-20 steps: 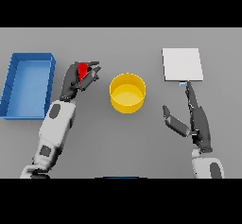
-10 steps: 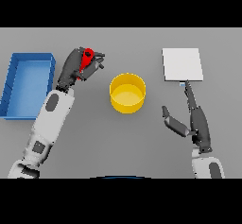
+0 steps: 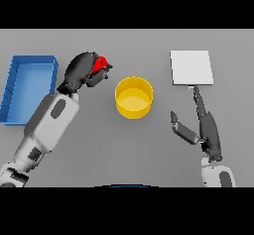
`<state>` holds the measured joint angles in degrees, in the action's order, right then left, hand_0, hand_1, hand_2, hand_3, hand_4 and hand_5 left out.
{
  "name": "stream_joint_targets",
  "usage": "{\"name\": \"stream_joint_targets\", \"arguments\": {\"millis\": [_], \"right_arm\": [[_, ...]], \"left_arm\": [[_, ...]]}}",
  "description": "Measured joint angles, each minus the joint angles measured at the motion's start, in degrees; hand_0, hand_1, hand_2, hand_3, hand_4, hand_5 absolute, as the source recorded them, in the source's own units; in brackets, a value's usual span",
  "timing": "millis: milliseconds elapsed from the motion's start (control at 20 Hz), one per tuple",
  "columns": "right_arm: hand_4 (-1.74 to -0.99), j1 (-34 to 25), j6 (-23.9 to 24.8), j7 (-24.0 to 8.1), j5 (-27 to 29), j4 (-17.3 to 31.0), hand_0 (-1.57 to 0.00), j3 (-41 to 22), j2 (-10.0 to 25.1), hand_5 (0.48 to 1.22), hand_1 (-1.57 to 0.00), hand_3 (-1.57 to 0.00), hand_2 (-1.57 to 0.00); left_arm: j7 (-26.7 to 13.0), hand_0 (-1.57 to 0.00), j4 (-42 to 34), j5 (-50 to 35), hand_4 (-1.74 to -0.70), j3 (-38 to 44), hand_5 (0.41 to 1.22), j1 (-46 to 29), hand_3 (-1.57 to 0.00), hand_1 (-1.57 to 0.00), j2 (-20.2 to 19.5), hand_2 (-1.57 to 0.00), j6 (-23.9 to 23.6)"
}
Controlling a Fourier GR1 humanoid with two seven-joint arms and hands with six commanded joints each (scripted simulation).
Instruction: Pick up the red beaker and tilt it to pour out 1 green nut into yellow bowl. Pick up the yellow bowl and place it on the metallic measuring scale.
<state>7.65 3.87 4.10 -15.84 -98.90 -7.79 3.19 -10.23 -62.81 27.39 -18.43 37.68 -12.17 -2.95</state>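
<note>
My left hand [image 3: 82, 71] is raised above the table, left of the yellow bowl [image 3: 134, 97], with its fingers curled round the red beaker [image 3: 100, 63]. Only a small part of the beaker shows between the fingers, so its tilt is hard to tell. No green nut can be seen. The bowl stands upright in the middle of the table and looks empty. The metallic measuring scale [image 3: 191, 67] is a pale square plate at the back right. My right hand [image 3: 205, 128] rests open in front of the scale, fingers straight and thumb spread toward the bowl.
A blue rectangular bin [image 3: 28, 86] lies at the left edge, behind my left forearm.
My left hand has lifted the red beaker off the table and carried it up and toward the bowl. The right hand has barely moved.
</note>
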Motion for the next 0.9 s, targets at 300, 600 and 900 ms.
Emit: {"name": "stream_joint_targets", "arguments": {"millis": [300, 600, 900], "right_arm": [[-1.274, 0.73, -0.25, -0.12, -0.19, -1.1, 0.0, -0.48, -0.11, 0.702, 0.0, 0.0, 0.0], [-1.287, -0.06, 0.07, -0.53, 0.99, -0.31, 0.0, 0.24, -0.87, 0.69, 0.0, 0.0, 0.0], [-1.294, -0.09, -0.08, 0.96, 3.35, 1.14, 0.0, 1.08, -2.25, 0.653, 0.0, 0.0, 0.0]], "left_arm": [[-2.81, -1.57, 2.13, 12.25, -1.74, -11.5, 1.182, 6.03, -1.57, -1.57, -4.01, -1.57, 3.59], [-0.85, -1.57, 5.0, 19.11, -1.69, -19.59, 1.211, 13.69, -1.39, -1.57, -6.39, -1.57, 9.86], [3.51, -1.57, 7.94, 24.59, -1.72, -28.9, 1.218, 20.52, -1.45, -1.57, -5.71, -1.57, 16.77]]}}
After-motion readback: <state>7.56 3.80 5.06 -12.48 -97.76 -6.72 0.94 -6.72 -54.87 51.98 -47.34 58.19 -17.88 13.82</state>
